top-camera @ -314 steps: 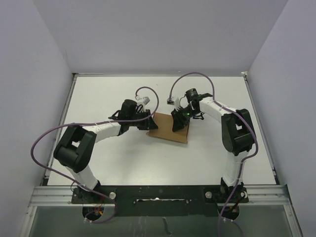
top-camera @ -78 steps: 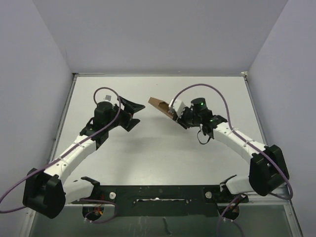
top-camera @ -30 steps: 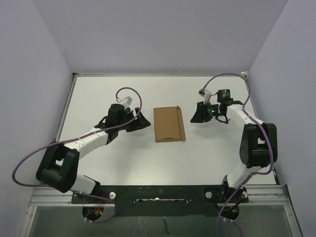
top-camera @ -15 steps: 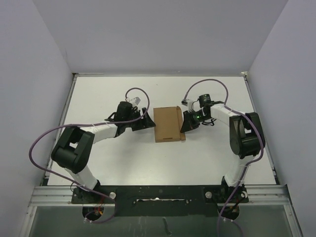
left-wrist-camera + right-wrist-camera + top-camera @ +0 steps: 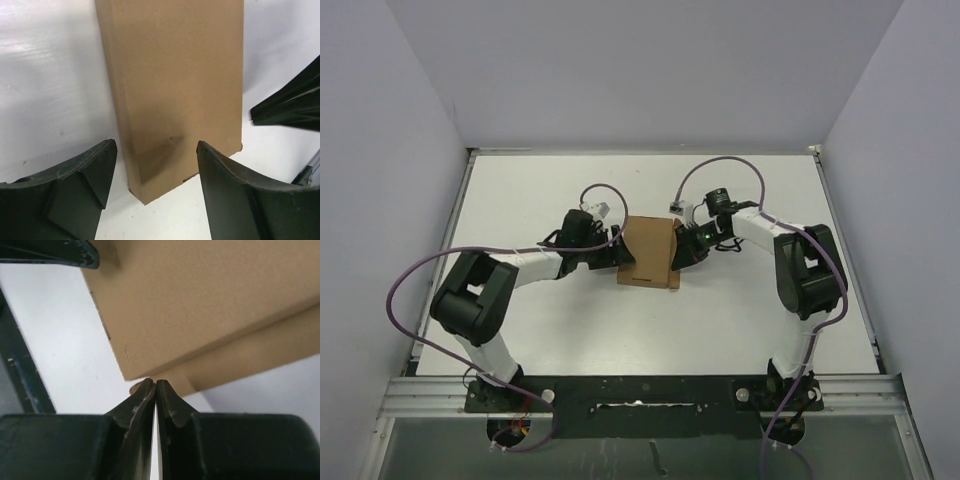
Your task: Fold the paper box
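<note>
Top external: paper box [image 5: 648, 252] lies mid-table [image 5: 530, 195], between both arms.
Left gripper [image 5: 155, 145]: fingers spread, box end between them.
Right gripper [image 5: 155, 382]: fingers pressed together, tips at box corner.

Between the jaws of the left gripper [image 5: 156, 152] the paper box [image 5: 175, 75] is plain brown kraft cardboard, matt and smooth, while the fingers [image 5: 80, 175] themselves look like dark moulded plastic with a dull, faintly grainy finish. The fingers of the right gripper [image 5: 155, 386], pressed together just below the box's corner, are the same dark plastic with a slight sheen along their edges. To either side of the jaws the table [image 5: 45, 75] is white, smooth and softly glossy, with faint scuffs.
</note>
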You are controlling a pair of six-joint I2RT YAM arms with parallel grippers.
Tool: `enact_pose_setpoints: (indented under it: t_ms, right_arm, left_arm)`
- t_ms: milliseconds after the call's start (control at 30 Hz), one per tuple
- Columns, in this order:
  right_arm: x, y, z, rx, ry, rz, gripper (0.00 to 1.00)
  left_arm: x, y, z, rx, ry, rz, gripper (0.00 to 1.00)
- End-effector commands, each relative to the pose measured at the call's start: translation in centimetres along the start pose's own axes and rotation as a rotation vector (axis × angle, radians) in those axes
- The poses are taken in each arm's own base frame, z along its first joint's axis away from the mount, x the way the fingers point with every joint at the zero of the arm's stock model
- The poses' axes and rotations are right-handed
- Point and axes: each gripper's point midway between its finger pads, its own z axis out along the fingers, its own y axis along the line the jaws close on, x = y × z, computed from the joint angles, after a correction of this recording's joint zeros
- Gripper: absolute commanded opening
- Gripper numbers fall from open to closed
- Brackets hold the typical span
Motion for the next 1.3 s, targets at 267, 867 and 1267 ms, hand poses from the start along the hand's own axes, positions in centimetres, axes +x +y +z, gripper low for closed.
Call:
enact_pose_setpoints:
  t_ms: [267,867,1267]
  right_arm:
    - [-5.8,4.7,-9.5,-0.519,-0.381,0.503,0.17]
    - [-4.2,3.1,-7.9,-0.417,-0.296,0.481,0.24]
    - [-3.9,5.7,-6.9,0.01,-0.362,-0.693,0.69]
  left_arm:
    - [-6.0,-3.6,-6.9,0.108,-0.246,0.068,0.65]
    - [-5.1,-2.3,-7.1,0.147,-0.171,0.026,0.65]
    - [-5.8,-2.6,-10.0,0.239,-0.423,0.213,0.87]
